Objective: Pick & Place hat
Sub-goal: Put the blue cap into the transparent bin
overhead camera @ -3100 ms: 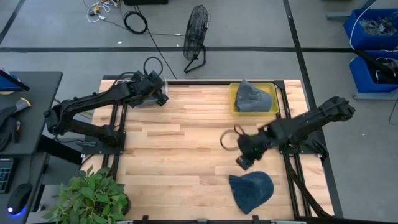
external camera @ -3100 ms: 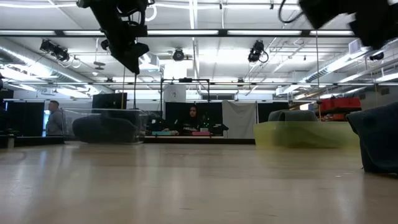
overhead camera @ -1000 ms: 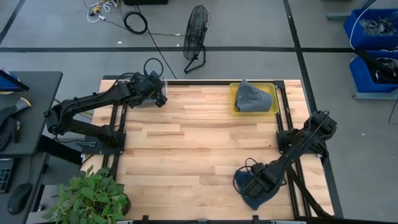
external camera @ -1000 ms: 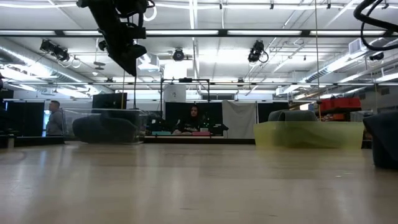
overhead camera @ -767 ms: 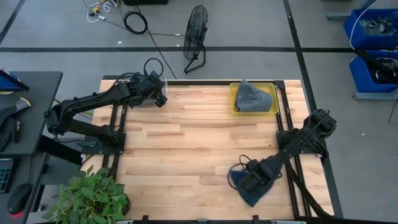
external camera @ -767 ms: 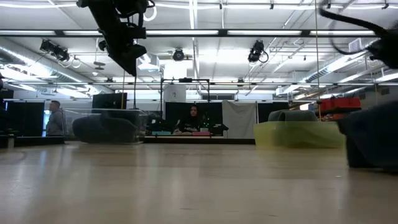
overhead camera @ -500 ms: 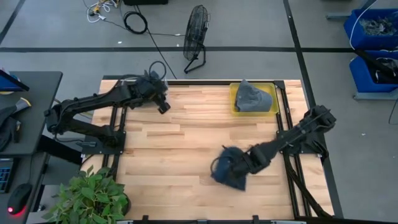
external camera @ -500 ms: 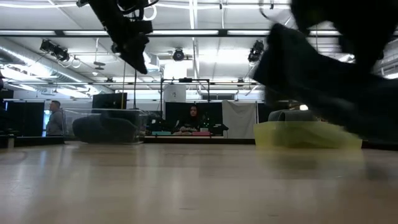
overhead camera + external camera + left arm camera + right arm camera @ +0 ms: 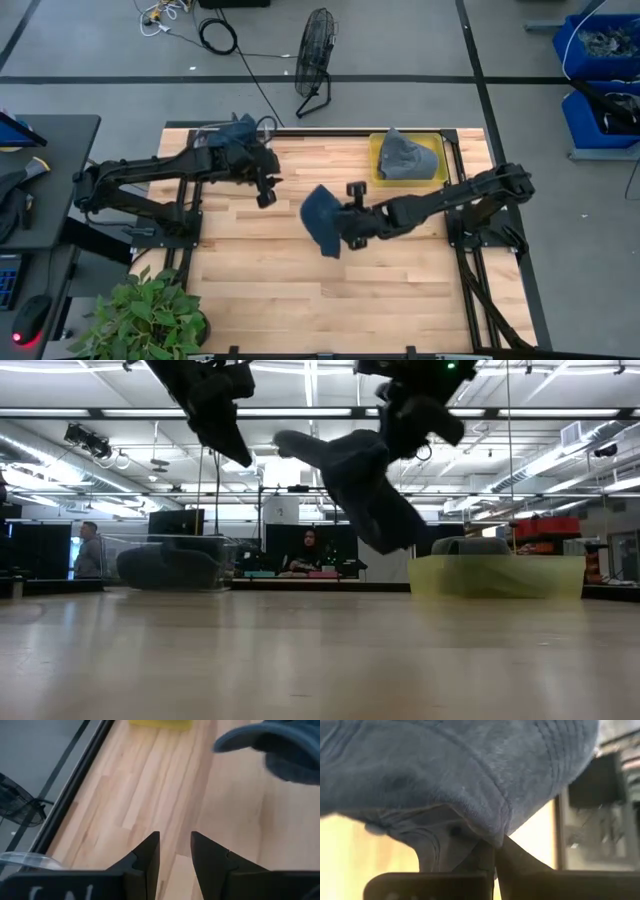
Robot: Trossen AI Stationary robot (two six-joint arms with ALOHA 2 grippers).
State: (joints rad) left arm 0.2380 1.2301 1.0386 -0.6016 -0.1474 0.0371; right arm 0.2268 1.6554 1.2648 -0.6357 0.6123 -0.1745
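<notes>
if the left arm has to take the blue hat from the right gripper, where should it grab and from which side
Probably the free brim edge of the blue hat, coming from the left arm's own side. The right gripper pinches the fabric on the far side, so the hat hangs clear of the table with its loose edge towards the left gripper, whose fingers stand slightly apart.

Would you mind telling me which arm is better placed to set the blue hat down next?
The right. Its gripper already holds the blue hat clear above the table, fingers pinched on the fabric. The left gripper hovers nearby, holding nothing, fingers slightly apart.
</notes>
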